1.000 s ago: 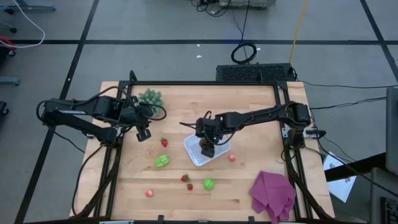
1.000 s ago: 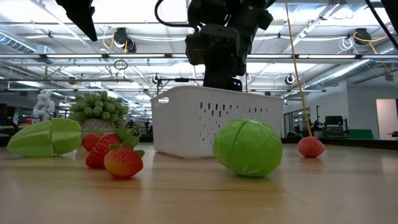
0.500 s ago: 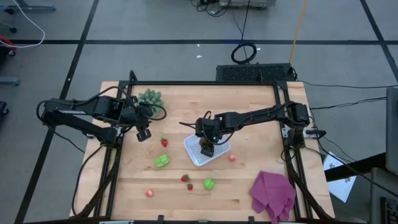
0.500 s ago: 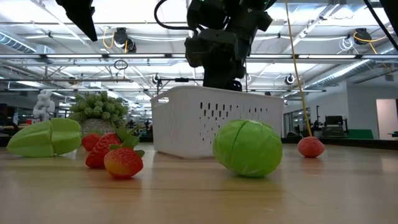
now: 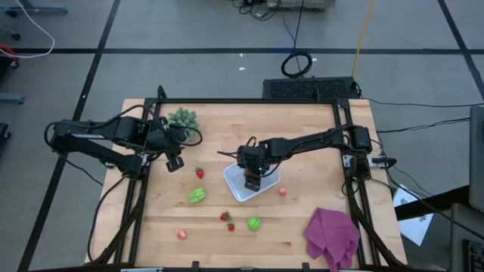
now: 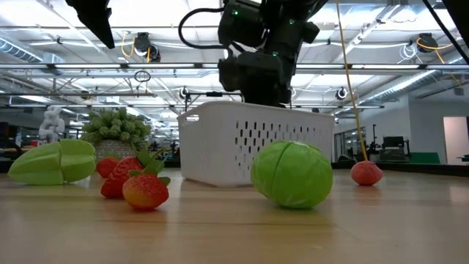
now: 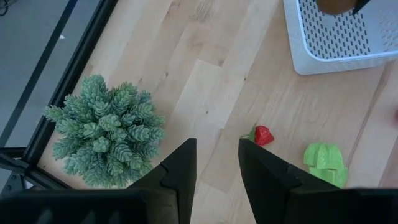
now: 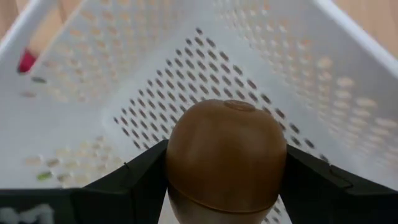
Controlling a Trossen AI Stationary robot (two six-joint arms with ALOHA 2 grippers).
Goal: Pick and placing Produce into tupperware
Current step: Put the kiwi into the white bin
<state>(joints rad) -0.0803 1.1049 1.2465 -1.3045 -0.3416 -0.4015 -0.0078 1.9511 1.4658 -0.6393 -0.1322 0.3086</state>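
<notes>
The right gripper point(image 8: 225, 186) grips the brown round produce piece point(image 8: 225, 155) between its fingers, poised just above the perforated floor of the white tupperware point(image 8: 186, 74). The left gripper point(image 7: 216, 163), slightly parted and empty, waits well apart beside the spiky plant point(image 7: 102, 134).

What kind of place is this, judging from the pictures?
Probably a robotics lab or workshop: a wooden table fitted with two robot arms, cables on a grey floor marked with tape, and in the low view a large hall with ceiling trusses and lights.
</notes>
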